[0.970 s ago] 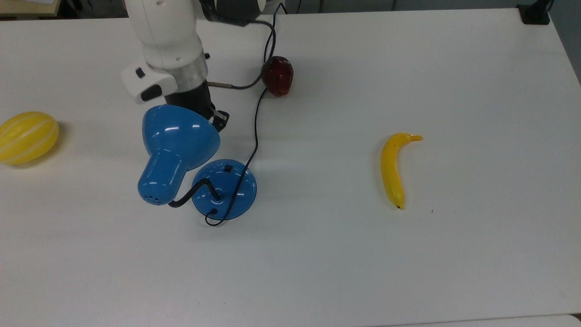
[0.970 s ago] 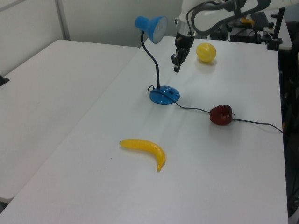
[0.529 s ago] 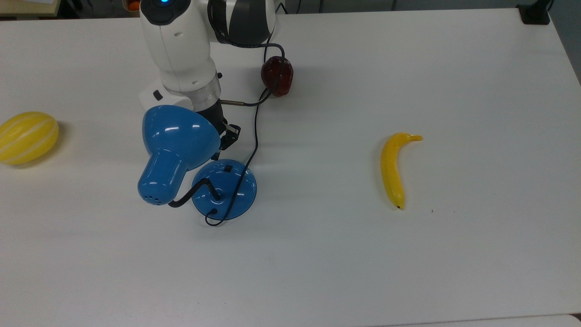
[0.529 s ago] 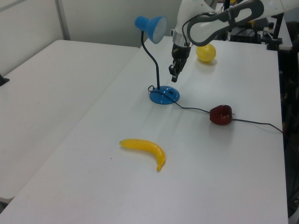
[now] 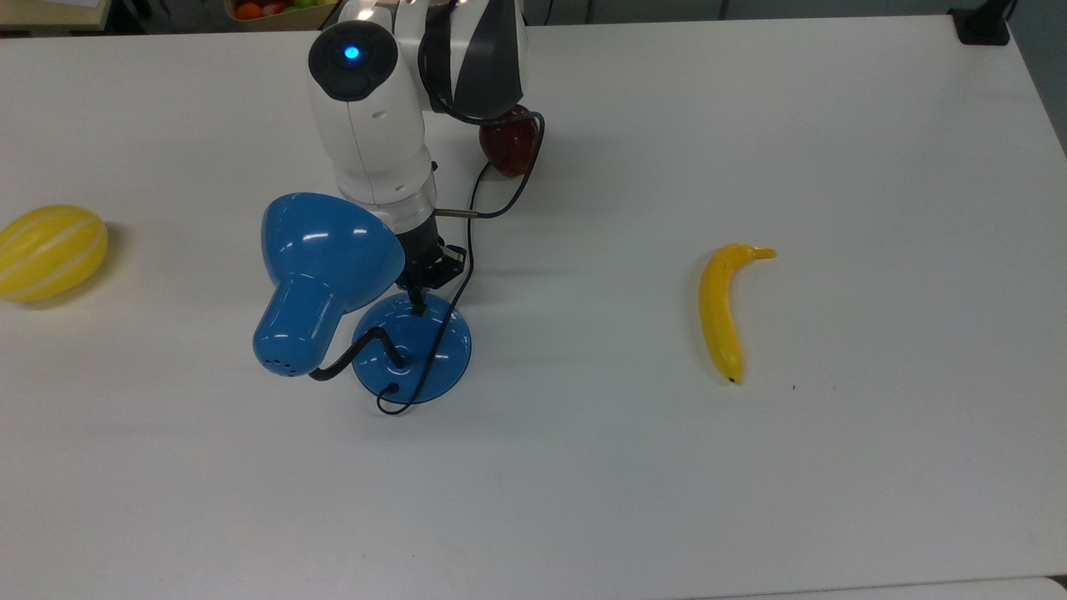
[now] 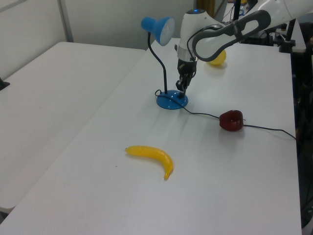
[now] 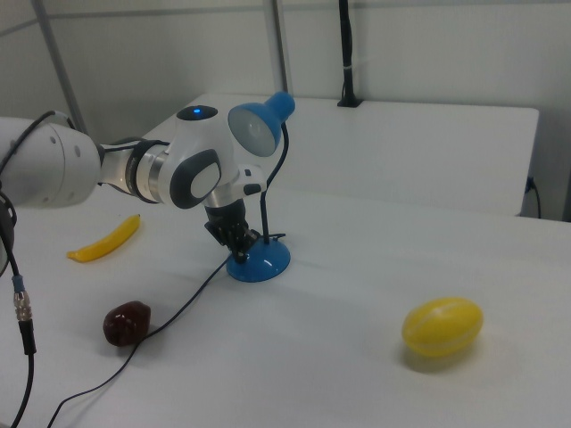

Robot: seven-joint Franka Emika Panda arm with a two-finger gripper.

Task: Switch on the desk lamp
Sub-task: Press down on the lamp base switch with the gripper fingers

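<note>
On a white tabletop (image 5: 583,483), the lamp (image 5: 329,275) stands between a banana (image 5: 721,308) and a yellow melon (image 5: 50,250). The claw (image 5: 418,296), fingers drawn narrow with nothing held, points down at the switch on the blue base (image 5: 429,354). Judged best: a short, straight press, clear of the shade and cord (image 5: 467,242).

White table (image 5: 750,125) with desk lamp (image 5: 413,350), banana (image 5: 722,308), yellow melon (image 5: 50,252), dark red fruit (image 6: 231,120)
</note>
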